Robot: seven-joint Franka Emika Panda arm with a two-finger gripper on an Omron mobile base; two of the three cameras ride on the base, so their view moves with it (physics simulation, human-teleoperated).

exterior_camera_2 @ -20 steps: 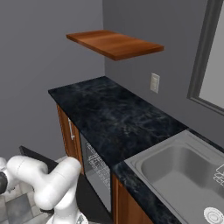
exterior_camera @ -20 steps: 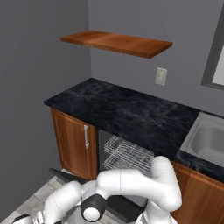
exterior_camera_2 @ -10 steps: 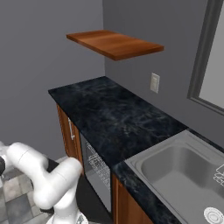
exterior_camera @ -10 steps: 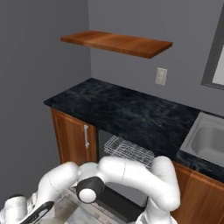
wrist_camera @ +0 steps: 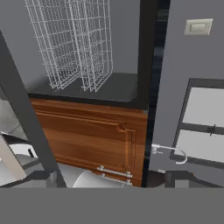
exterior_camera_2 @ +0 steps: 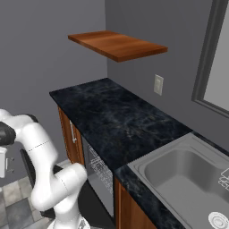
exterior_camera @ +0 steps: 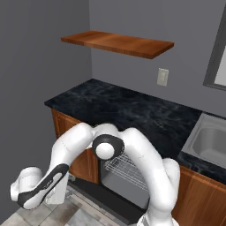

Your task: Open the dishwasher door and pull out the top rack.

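The dishwasher door (exterior_camera: 111,197) is a dark panel folded down flat in front of the open cavity, also seen as the door (exterior_camera_2: 96,204). The top rack (exterior_camera: 128,167), a silver-white wire basket, sits in the opening with its front about level with the cabinet face; the rack (exterior_camera_2: 100,167) shows side-on and the rack (wrist_camera: 74,43) fills the upper left of the rolled hand view. My gripper (exterior_camera: 56,194) hangs low to the left of the dishwasher, apart from door and rack. In the hand view the gripper (wrist_camera: 109,179) is open and holds nothing.
A black counter (exterior_camera: 132,110) runs above the dishwasher, with a steel sink (exterior_camera_2: 188,179) to its right. Reddish-brown cabinet doors (exterior_camera: 79,159) flank the opening. A wooden shelf (exterior_camera: 117,43) hangs on the wall. A dark slanted bar (wrist_camera: 24,109) crosses the hand view's left.
My arm has risen, carrying the hand up and somewhat right. Door and rack stand as before.
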